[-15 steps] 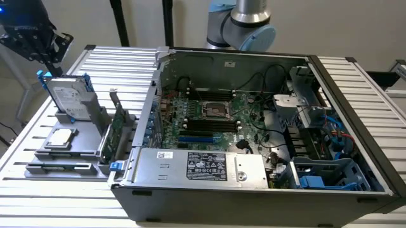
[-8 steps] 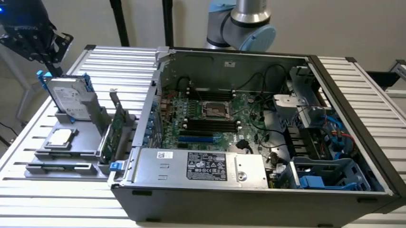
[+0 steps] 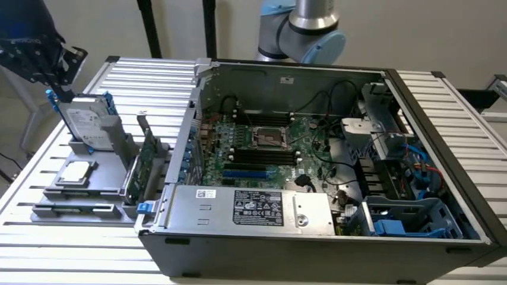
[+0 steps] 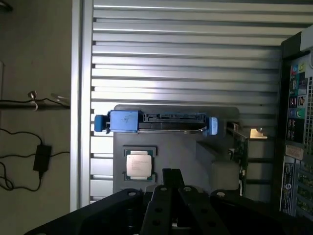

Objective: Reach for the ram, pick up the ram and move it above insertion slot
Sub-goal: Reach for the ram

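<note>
The ram (image 3: 73, 208) is a long thin stick seen edge-on, lying in the front groove of a grey holder (image 3: 103, 178) on the exterior view's left. My gripper (image 3: 59, 80) hangs at the upper left of that view, above the holder's far end and just over an upright hard drive (image 3: 85, 124). It is well apart from the ram. In the wrist view the gripper (image 4: 172, 175) points down at the holder (image 4: 195, 156) with its dark fingers (image 4: 168, 177) together and nothing between them. The gripper's body hides the ram there.
The holder also carries a silver processor (image 3: 75, 171) (image 4: 139, 164) and a green expansion card with a metal bracket (image 3: 141, 172). The hard drive's blue rails (image 4: 122, 121) show from above. An open computer case (image 3: 317, 148) with its motherboard (image 3: 265, 154) stands beside the holder on a slatted metal table (image 3: 443, 119).
</note>
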You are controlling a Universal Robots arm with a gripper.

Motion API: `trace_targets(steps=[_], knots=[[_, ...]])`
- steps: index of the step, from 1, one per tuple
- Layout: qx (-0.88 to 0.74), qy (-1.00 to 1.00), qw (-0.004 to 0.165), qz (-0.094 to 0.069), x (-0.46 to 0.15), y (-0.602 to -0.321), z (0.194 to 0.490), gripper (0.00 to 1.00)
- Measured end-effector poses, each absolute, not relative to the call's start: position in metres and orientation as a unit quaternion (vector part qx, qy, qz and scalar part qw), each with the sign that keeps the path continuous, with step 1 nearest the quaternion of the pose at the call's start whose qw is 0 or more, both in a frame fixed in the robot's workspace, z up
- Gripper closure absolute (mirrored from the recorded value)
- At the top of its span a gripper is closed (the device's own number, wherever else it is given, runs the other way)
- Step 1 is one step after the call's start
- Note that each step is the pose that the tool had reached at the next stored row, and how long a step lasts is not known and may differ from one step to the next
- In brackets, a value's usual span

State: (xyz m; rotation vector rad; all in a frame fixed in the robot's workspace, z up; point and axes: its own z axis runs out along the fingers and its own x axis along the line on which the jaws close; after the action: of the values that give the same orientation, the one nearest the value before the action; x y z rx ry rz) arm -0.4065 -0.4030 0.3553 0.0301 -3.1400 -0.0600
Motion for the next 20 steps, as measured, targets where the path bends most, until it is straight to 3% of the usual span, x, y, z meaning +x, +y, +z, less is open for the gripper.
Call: trace_targets(steps=[20], knots=[[0.014,-1.000,0.001,-0.019,-0.399,-0.452,0.359,0.89]])
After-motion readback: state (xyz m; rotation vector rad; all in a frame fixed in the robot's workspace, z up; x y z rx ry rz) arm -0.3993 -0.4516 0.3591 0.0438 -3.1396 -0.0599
